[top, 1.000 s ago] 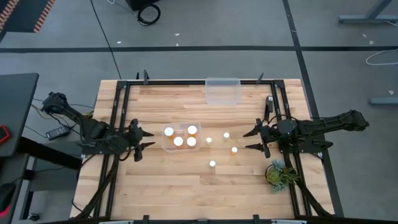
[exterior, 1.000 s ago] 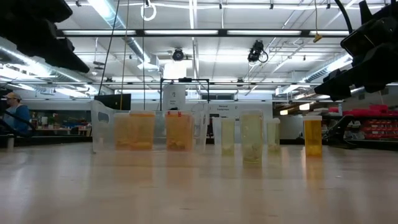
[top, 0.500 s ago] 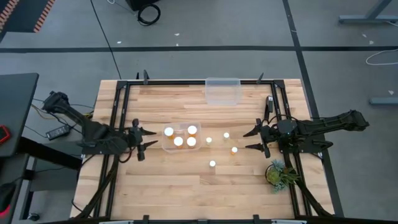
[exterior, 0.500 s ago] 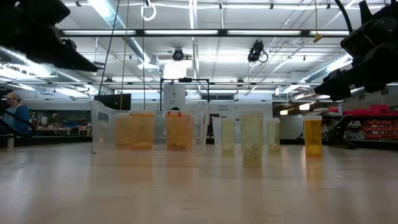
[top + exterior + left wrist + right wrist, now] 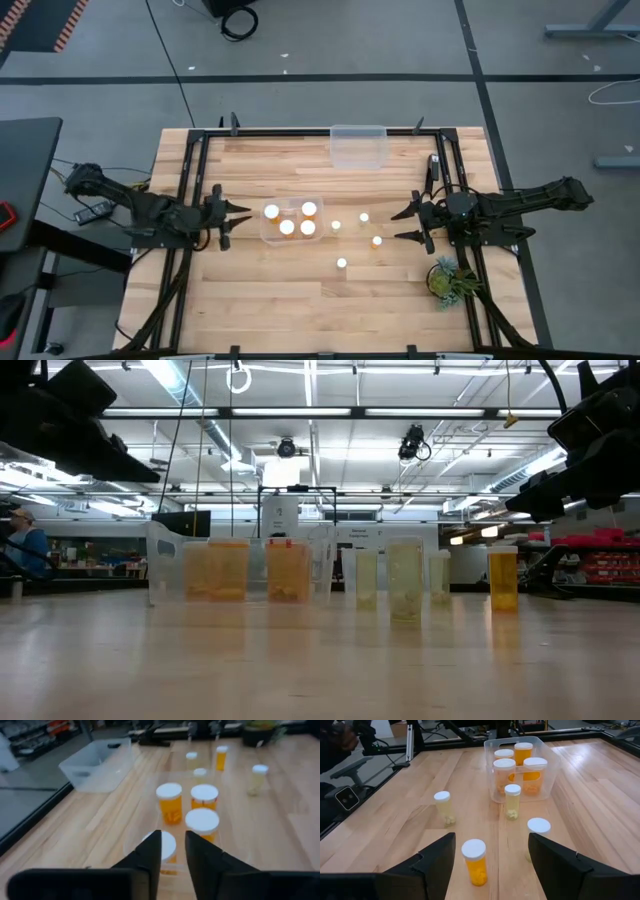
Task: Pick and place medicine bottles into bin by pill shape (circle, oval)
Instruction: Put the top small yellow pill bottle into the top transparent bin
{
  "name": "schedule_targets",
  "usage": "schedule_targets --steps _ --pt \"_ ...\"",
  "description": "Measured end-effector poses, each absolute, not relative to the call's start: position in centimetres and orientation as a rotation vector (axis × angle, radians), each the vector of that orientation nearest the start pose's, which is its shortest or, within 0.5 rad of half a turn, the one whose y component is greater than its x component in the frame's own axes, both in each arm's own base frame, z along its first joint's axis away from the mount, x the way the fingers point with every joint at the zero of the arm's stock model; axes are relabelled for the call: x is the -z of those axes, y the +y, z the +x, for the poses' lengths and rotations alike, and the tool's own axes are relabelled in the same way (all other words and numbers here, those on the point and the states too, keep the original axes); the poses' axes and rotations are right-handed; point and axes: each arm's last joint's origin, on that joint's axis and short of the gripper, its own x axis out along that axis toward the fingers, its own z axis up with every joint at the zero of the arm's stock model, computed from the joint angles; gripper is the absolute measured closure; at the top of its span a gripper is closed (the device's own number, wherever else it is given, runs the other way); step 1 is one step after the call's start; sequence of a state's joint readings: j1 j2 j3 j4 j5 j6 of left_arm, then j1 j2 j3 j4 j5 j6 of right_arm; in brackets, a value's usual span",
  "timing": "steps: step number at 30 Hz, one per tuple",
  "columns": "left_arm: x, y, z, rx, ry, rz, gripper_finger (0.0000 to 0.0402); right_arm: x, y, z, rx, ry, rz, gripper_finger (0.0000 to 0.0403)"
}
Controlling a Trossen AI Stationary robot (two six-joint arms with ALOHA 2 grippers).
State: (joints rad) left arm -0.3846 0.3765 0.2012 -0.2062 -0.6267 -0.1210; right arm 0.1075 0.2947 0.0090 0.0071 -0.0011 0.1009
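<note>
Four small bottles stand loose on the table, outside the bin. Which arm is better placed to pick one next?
Probably the right. Its open pincer faces the loose small bottles, one just ahead of its fingertips. The left pincer, nearly closed, sits beyond the clear bin holding four large bottles.

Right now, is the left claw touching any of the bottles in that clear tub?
Apart. The high view shows bare wood between the left gripper and the clear bin holding four capped bottles.

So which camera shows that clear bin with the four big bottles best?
The right wrist view: the clear bin shows whole, with four bottles inside. From above it is faint around white caps. The low view shows it side-on; the left wrist view partly hides it behind fingers.
</note>
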Motion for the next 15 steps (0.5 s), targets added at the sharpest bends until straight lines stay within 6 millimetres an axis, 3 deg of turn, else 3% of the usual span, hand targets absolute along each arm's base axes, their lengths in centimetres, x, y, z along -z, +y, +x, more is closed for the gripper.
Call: schedule_targets --steps 10,15 --pt "-19.3 -1.8 9.6 -0.149 0.227 0.059 0.0391 -14.2 1.2 11.2 -0.094 0.284 0.086 0.0146" --pt "-19.1 -1.7 9.3 -0.096 0.158 0.026 0.0393 -14.2 1.2 11.2 -0.093 0.284 0.085 0.0146"
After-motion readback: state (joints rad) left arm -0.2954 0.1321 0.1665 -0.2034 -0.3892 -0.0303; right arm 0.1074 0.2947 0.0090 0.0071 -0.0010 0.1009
